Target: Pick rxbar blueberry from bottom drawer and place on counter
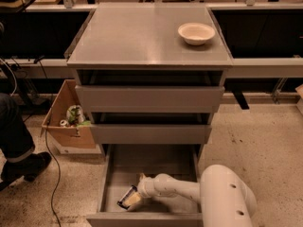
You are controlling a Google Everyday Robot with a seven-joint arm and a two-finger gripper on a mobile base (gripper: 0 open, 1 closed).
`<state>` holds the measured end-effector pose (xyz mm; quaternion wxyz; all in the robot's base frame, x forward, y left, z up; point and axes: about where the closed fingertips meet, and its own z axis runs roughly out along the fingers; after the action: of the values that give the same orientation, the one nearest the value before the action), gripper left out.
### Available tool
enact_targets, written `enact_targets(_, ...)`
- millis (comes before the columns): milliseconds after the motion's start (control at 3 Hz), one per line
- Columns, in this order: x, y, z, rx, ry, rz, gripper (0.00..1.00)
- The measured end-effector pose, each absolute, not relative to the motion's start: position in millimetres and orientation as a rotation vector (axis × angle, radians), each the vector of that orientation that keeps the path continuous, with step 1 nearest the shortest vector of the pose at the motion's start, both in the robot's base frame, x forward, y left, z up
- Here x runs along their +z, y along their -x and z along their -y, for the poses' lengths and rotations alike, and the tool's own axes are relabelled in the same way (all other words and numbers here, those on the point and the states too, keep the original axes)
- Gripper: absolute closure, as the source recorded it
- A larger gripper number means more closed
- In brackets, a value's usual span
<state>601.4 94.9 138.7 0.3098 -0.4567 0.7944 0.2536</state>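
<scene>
Stock entry: rxbar blueberry, bottom drawer, front left

Rxbar blueberry point(125, 197): dark glossy wrapper, lying flat on the floor of the open bottom drawer point(105, 183), near its front-left corner. Long axis diagonal, near end toward the front left, far end toward the back right. Claw point(135, 201): low inside the drawer, against the bar's right side; whether it grips the bar cannot be told. Arm point(176, 188): white, reaching in from the right, low and nearly level, forearm pointing left. Table point(142, 41): carries one white bowl point(196, 33) at right
</scene>
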Motion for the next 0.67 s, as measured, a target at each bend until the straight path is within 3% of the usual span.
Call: enact_targets(667,96,-604,-122,0.690,1.203,-2.103,0.00)
